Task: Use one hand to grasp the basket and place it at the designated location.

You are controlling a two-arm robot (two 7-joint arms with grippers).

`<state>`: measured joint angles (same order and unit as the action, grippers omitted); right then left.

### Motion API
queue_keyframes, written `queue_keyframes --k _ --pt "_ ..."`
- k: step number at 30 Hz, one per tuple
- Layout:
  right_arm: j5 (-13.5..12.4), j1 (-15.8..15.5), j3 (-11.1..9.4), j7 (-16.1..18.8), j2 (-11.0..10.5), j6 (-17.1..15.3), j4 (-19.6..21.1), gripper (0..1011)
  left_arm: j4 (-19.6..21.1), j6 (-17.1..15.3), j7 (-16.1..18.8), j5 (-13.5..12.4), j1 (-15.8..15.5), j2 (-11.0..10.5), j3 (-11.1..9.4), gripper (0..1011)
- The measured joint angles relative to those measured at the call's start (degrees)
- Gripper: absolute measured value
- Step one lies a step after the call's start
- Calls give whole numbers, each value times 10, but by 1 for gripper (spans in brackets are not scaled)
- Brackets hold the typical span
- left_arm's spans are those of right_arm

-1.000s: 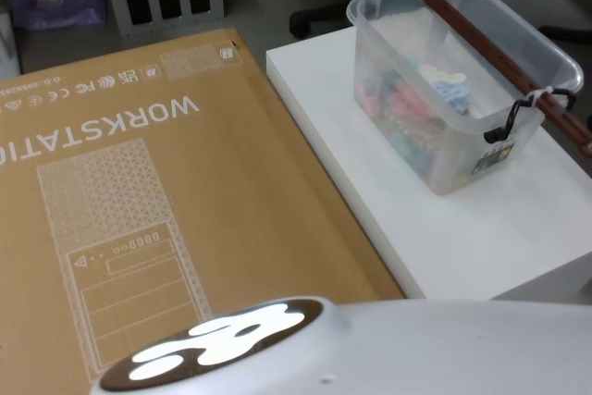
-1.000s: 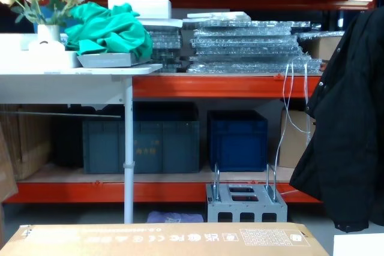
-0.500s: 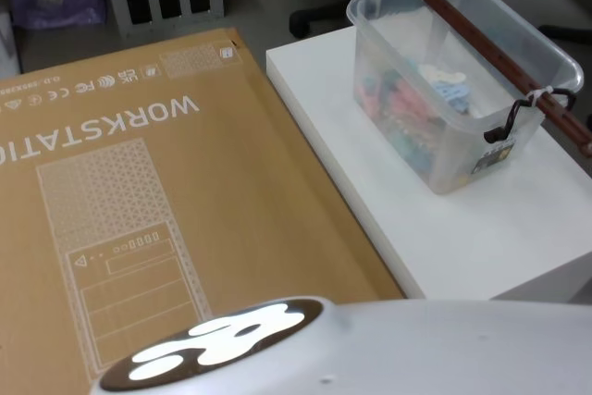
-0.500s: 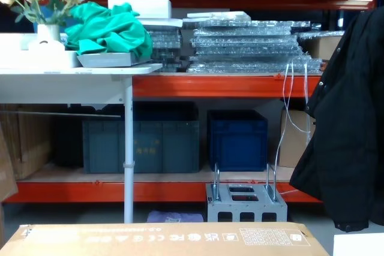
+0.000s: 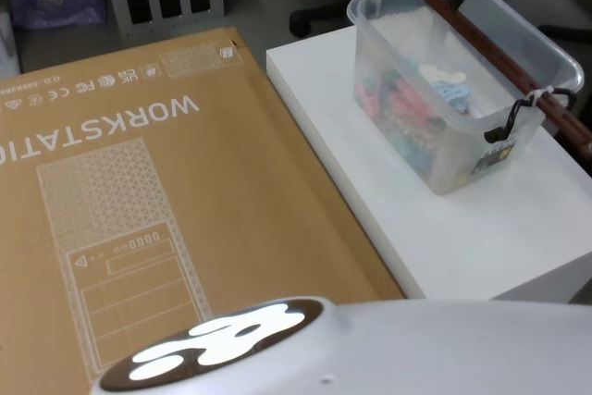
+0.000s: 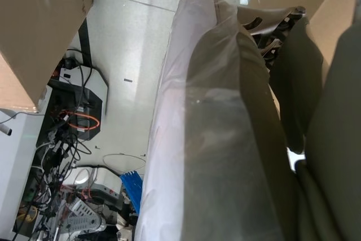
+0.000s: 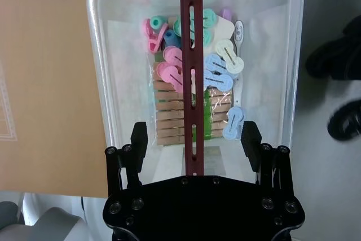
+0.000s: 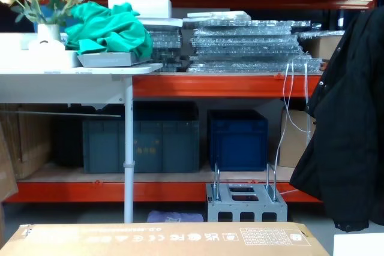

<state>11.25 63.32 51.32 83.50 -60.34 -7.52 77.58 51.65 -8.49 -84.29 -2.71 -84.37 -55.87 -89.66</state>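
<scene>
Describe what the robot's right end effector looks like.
The right end effector is black all over. Its base is a broad flat plate with rounded corners, dotted with round bolt heads. Two blocky linkages, also bolted, run out from the plate to a pair of short, squared fingers. No cables, labels or other markings show on it.

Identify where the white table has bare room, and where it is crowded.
Bare: the white table on the robot's side of the basket, and the strip between the basket and the cardboard box. Crowded: inside the basket, full of clothes pegs.
</scene>
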Motion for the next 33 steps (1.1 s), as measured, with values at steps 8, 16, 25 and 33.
queue_keyframes --k 8,16,25,33 --pt "12 1 17 6 17 5 -17 1000 0 0 0 0 0 0 0 0" --pt "15 2 30 8 29 12 -34 1000 0 0 0 0 0 0 0 0" --pt "17 4 40 9 39 18 -53 1000 0 0 0 0 0 0 0 0" --pt "22 7 53 9 53 23 -76 1000 0 0 0 0 0 0 0 0"
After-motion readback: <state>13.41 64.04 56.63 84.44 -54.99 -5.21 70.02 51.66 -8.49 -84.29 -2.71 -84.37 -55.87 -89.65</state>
